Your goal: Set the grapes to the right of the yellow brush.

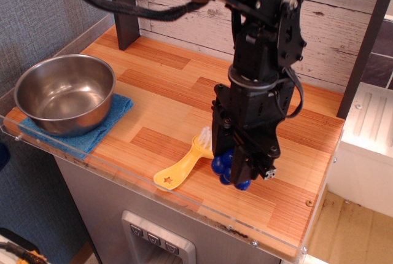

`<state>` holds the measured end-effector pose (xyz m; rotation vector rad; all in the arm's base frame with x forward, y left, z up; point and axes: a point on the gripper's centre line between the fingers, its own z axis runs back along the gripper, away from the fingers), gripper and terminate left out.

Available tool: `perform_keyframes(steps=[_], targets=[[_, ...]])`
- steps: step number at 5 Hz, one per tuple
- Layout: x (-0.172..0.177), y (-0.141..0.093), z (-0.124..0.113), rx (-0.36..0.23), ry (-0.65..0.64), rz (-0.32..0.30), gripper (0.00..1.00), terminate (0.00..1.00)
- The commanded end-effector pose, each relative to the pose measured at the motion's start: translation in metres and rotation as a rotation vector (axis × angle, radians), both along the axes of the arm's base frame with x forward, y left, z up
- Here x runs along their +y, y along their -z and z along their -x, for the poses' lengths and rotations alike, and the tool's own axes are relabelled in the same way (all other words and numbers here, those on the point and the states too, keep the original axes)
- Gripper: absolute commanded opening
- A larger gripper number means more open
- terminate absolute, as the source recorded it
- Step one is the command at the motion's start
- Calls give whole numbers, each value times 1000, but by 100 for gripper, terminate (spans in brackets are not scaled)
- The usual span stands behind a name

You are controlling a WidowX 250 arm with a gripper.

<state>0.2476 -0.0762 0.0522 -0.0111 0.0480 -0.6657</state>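
The grapes (pixel 229 172), a glossy dark-blue cluster, hang in my black gripper (pixel 236 164), which is shut on them low over the wooden counter. The yellow brush (pixel 184 166) lies just to the left of them, its star-holed handle pointing toward the front edge. Its white bristled head (pixel 205 135) is partly hidden behind my gripper. I cannot tell whether the grapes touch the counter.
A steel bowl (pixel 64 92) sits on a light-blue cloth (pixel 92 135) at the left. A clear plastic lip (pixel 202 212) runs along the front edge. Dark posts (pixel 124 6) stand at the back left and the right (pixel 362 49).
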Motion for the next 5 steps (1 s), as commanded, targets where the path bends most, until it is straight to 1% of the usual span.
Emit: perform_keyframes(steps=[1, 2, 3, 4, 5], targets=[[4, -3, -22, -44, 70, 79, 0, 0], [3, -3, -20, -38, 96, 70, 100, 0], [3, -8, -18, -32, 111, 67, 100, 0], [14, -50, -18, -96, 72, 99, 100, 0], [65, -100, -19, -154, -175, 105, 100, 0]])
